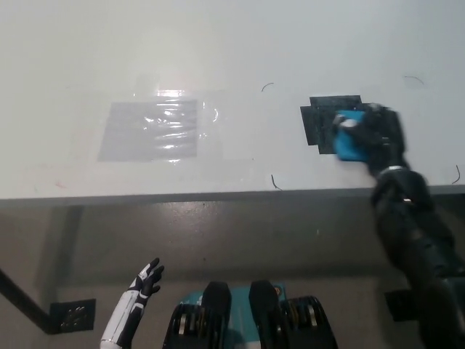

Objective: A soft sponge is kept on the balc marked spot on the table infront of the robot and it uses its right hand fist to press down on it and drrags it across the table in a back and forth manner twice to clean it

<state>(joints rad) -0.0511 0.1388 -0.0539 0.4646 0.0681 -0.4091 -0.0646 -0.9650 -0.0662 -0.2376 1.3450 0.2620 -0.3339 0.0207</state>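
A blue sponge (350,147) is at the black marked spot (320,125) at the right of the white table (232,51), near its front edge. My black right hand (379,134) holds the sponge by its right part and is moving it, and its arm reaches in from the bottom right. The hand covers the right part of the black mark. My white left hand (147,276) hangs below the table edge at the lower left, fingers apart and holding nothing.
A shiny clear taped patch (152,129) sits on the table's left half. Thin dark curved marks (275,182) dot the tabletop near the front edge. Table legs with foot plates (73,315) stand on the floor below.
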